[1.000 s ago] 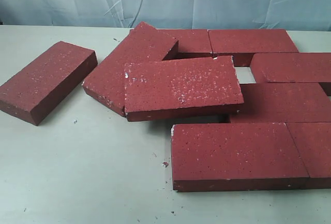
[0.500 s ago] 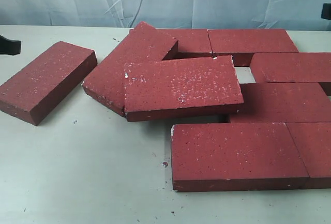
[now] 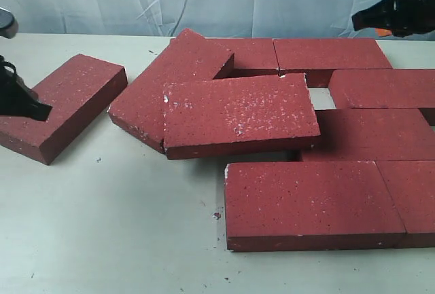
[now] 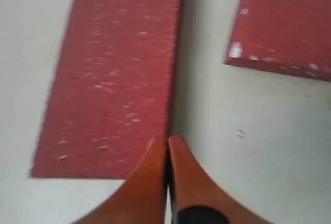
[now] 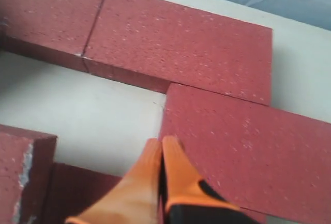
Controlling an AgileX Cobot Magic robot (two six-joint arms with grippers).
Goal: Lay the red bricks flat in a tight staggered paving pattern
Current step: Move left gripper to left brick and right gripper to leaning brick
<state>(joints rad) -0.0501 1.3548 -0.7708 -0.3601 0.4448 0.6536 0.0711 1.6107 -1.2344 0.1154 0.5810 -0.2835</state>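
Exterior view: red bricks [image 3: 312,199] are being shown paved at right, three askew at left, with left gripper [image 4: 168,142] and right gripper [image 5: 161,144] pressed together, empty.

No readable text, no labels or numbers on the red bricks [image 3: 241,114], left wrist view perhaps too blurred

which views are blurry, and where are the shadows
Left wrist view: soft throughout, flecks on the lone brick smeared. Right wrist view: sharper, speckle on the bricks readable. Exterior view: even light, no glare, soft shadow under the top brick.
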